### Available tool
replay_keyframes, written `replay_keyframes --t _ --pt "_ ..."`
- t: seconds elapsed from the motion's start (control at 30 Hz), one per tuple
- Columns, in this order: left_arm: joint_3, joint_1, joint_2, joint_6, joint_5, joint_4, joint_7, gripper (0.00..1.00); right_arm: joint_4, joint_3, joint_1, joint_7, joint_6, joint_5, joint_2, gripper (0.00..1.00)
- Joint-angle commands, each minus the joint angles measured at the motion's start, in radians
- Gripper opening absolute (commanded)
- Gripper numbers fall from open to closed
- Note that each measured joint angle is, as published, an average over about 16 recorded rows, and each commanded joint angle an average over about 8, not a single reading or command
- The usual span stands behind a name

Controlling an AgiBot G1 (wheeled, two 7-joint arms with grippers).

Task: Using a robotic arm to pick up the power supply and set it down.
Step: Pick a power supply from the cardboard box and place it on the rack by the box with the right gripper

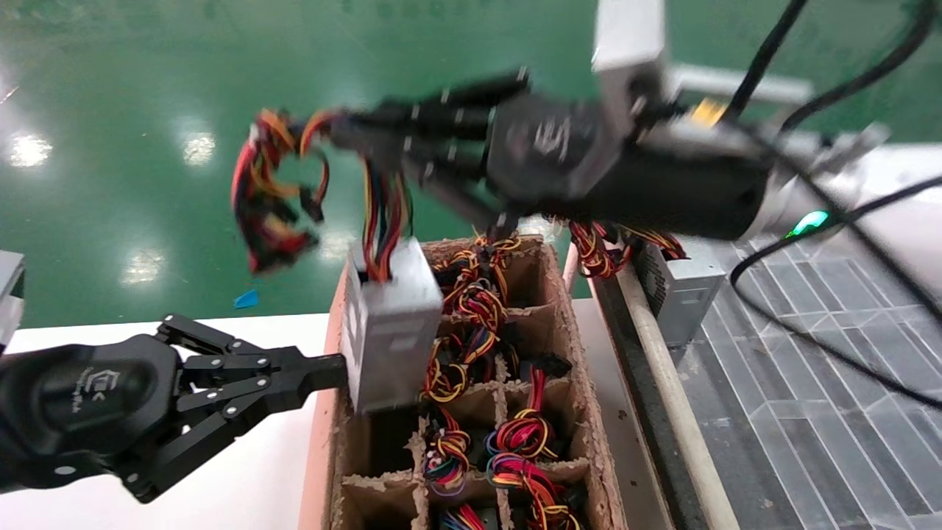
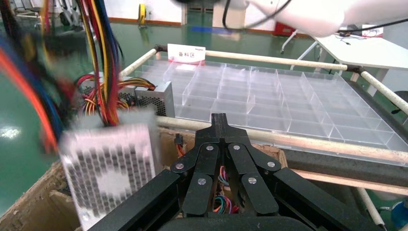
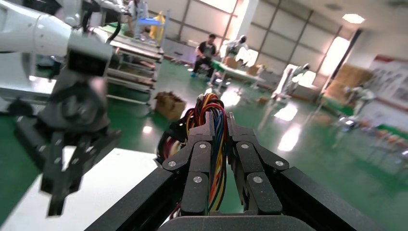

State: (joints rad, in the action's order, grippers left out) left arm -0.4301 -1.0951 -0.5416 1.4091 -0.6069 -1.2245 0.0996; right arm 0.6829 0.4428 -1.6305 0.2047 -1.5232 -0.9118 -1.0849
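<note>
The right gripper [image 1: 346, 132], pinching its wire bundle [image 1: 383, 213], dangled the power supply [image 1: 390, 331] below, centre frame, above the crate [image 1: 559, 309].

The left gripper [image 1: 335, 372], pressed together, touched the box's left face.

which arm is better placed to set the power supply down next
Right. The right gripper is clamped on the wire bundle, so the power supply hangs from it over the crate. The left gripper is shut beside it.

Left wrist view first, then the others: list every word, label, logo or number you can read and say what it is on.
White sign at the far end of the clear tray rack: red characters, reading 备料区.
Left gripper: white logo on its black body, no readable text.
Right gripper, shut on the wires of the power supply: white logo, blurred.
Wall board in the right wrist view: unreadable.
Nothing else carries text.
</note>
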Motion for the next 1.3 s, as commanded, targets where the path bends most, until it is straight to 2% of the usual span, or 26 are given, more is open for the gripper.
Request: replay_keyframes --t 0.03,0.33,0.57,0.77,1.0,1.3 --pt "0.0 0.0 0.0 0.0 0.0 0.0 0.0 0.0 0.022 -0.015 -0.021 -0.003 0.006 0.014 0.016 0.0" --pt "0.0 0.0 0.0 0.0 0.0 0.0 0.0 0.0 0.089 -0.05 -0.104 -0.029 0.011 0.007 0.145 0.0" --pt "0.0 0.0 0.0 0.0 0.0 0.0 0.0 0.0 0.176 -0.082 -0.068 -0.073 0.008 0.016 0.302 0.0" --pt "0.0 0.0 0.0 0.0 0.0 0.0 0.0 0.0 0.281 -0.122 0.029 -0.126 0.038 0.044 0.454 0.0" --pt "0.0 0.0 0.0 0.0 0.0 0.0 0.0 0.0 0.388 -0.19 0.184 -0.17 0.111 0.107 0.617 0.0" --pt "0.0 0.0 0.0 0.0 0.0 0.0 0.0 0.0 0.424 -0.278 0.424 -0.153 0.212 0.202 0.763 0.0"
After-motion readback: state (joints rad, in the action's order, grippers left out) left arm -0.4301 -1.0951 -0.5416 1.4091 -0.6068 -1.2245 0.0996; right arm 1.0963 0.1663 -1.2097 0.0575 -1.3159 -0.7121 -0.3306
